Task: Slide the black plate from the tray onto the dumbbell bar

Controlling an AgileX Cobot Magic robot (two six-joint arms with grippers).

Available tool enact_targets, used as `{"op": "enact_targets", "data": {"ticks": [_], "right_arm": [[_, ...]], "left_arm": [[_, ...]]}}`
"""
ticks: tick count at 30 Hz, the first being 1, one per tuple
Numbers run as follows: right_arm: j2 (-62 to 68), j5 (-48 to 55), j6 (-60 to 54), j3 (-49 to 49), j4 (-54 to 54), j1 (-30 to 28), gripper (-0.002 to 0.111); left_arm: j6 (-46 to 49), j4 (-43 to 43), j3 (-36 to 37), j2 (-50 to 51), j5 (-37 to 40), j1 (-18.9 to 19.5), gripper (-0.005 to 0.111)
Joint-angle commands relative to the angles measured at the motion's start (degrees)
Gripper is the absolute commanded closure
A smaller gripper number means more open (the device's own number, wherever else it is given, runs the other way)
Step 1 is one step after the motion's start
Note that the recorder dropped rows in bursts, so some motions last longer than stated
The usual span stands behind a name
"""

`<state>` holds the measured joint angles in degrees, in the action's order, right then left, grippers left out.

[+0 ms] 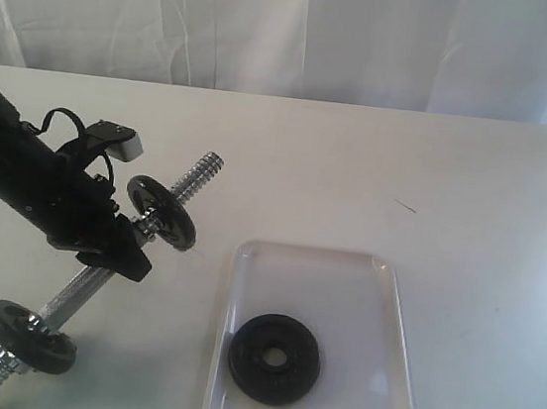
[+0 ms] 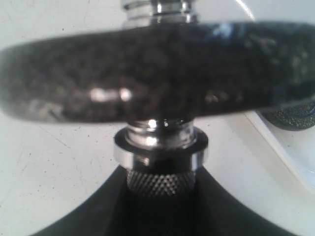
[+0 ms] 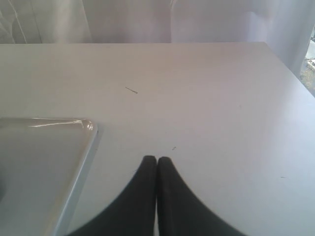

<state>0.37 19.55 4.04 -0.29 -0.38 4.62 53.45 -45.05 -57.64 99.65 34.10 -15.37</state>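
Observation:
The black plate (image 1: 275, 357) lies flat in the clear tray (image 1: 345, 273), near its front left; its edge also shows in the left wrist view (image 2: 293, 118). The dumbbell bar (image 1: 197, 175) runs diagonally at the left, with one small black disc (image 1: 161, 213) near its far threaded end and another (image 1: 30, 336) near the front. My left gripper (image 1: 129, 242) is shut on the bar's knurled middle (image 2: 160, 183), just in front of the far disc (image 2: 157, 73). My right gripper (image 3: 156, 160) is shut and empty, over bare table beside the tray's corner (image 3: 74, 128); it is out of the exterior view.
White table with a curtain behind its far edge. A small dark mark (image 1: 405, 206) lies on the table right of the bar. The tray's rim (image 2: 285, 147) sits close to the far disc.

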Motion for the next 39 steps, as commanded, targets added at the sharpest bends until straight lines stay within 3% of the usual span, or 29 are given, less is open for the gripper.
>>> {"op": "enact_targets", "data": {"ticks": [1,14,23,26,32,35,39], "right_arm": [[-0.37,-0.83,0.0,0.29,-0.69,1.04,0.108],[-0.37,-31.84,0.28,0.29,-1.16,1.17,0.108],[-0.37,-43.77,2.96,0.29,-1.16,1.17,0.108],[-0.37,-46.9,8.86,0.29,-1.16,1.17,0.108],[0.17,-46.74,17.84,0.29,5.08,1.17,0.108],[4.97,-39.34,18.55,-2.97,17.4,1.17,0.108],[17.46,-23.64,11.35,-13.44,13.9,1.57,0.108]], "left_arm": [[0.87,-4.62,-1.13,-2.5,3.41,-0.19,0.107],[0.87,-4.62,-1.13,-2.5,3.53,-0.19,0.107],[0.87,-4.62,-1.13,-2.5,3.53,-0.19,0.107],[0.87,-4.62,-1.13,-2.5,3.53,-0.19,0.107],[0.87,-4.62,-1.13,-2.5,3.53,-0.19,0.107],[0.87,-4.62,-1.13,-2.5,3.53,-0.19,0.107],[0.87,-4.62,-1.13,-2.5,3.53,-0.19,0.107]]}}
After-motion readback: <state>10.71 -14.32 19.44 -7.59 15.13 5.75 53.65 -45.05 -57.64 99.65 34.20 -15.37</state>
